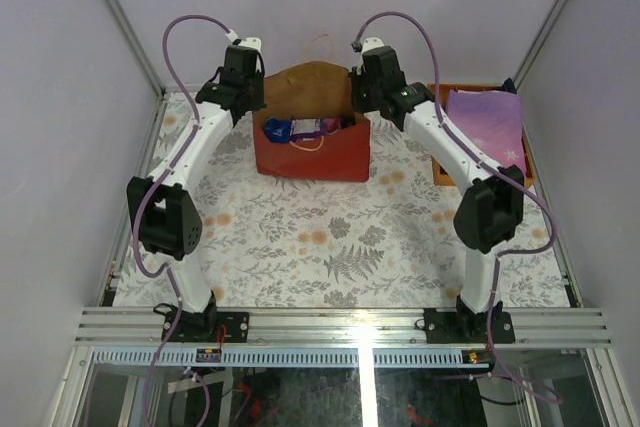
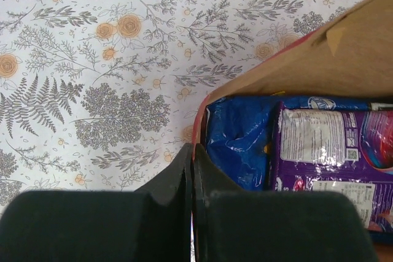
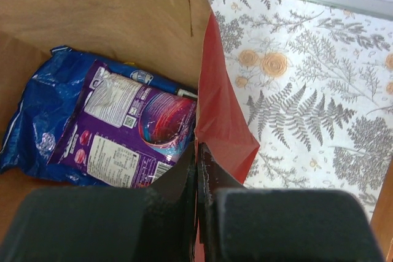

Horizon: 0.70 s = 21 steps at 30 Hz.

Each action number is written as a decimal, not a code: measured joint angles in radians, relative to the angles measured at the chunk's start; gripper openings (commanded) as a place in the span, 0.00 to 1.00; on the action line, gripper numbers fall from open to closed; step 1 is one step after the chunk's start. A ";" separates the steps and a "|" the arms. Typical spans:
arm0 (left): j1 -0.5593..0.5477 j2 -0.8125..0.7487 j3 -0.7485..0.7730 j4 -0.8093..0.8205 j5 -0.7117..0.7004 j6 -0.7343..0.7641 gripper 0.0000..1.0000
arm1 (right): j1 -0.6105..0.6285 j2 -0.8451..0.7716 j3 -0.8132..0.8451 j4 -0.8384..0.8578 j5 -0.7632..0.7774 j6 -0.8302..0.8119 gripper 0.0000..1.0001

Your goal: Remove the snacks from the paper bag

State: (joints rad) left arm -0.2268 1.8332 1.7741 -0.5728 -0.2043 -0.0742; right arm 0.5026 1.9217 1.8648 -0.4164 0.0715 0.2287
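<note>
Paper bag (image 1: 310,152) stands open at the far middle of your bench (image 1: 330,237), with the blue chip bag (image 3: 31,108) and purple pack (image 3: 129,130) lying inside. Your left jaws are clamped on its left rim, right jaws on its right rim. Orange tray (image 1: 441,175) sits just right of it.

The left arm (image 1: 188,159) and right arm (image 1: 462,157) rise from their near bases, bend at dark elbows and reach far, wrists angled inward toward each other. The left gripper (image 2: 191,154) and right gripper (image 3: 196,151) each have black fingers pressed flat together.
</note>
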 measured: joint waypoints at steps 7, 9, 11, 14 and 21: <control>0.000 -0.027 -0.034 0.015 0.007 -0.030 0.00 | -0.007 0.121 0.159 -0.005 0.018 -0.058 0.00; 0.000 -0.065 -0.081 0.031 0.010 -0.050 0.00 | -0.015 0.156 0.204 -0.003 0.016 -0.076 0.00; -0.003 -0.108 -0.129 0.042 0.010 -0.072 0.00 | -0.027 0.191 0.249 -0.002 0.009 -0.090 0.00; -0.016 -0.166 -0.185 0.052 0.000 -0.108 0.00 | -0.049 0.241 0.320 -0.004 -0.029 -0.101 0.00; -0.116 -0.240 -0.239 0.082 -0.051 -0.140 0.00 | -0.106 0.275 0.367 -0.005 -0.144 -0.102 0.00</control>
State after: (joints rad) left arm -0.3428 1.5929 1.5352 -0.4908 -0.2558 -0.2142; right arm 0.3965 2.1967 2.2314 -0.4210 -0.0723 0.1265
